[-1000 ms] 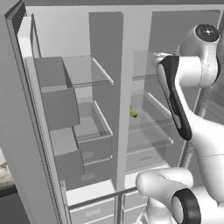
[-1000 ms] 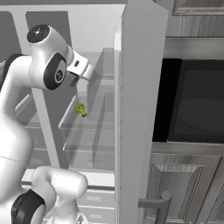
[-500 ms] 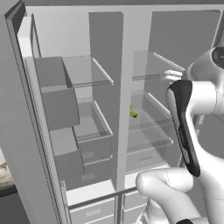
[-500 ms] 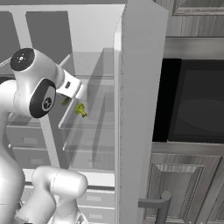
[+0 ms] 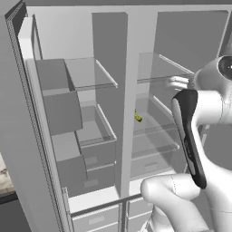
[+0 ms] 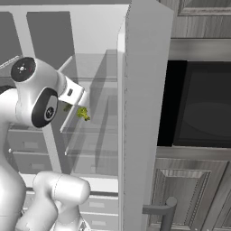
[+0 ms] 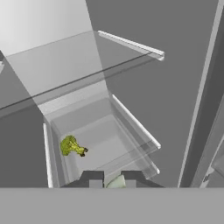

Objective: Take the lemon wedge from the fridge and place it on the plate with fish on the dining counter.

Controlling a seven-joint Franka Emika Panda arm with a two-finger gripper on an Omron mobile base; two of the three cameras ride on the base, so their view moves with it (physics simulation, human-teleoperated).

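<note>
Gripper (image 7: 113, 180) shut on lemon wedge (image 7: 115, 183)

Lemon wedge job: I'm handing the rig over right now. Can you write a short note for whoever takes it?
Gripper: shut on the lemon wedge, a pale yellowish piece between the fingertips.
Fridge: open, with the hand facing its right-hand compartment. A small green item lies in there; leave it.
Done: wedge picked up.
Left: back out of the fridge, drive to the dining counter, and set the wedge on the plate with the fish.
</note>
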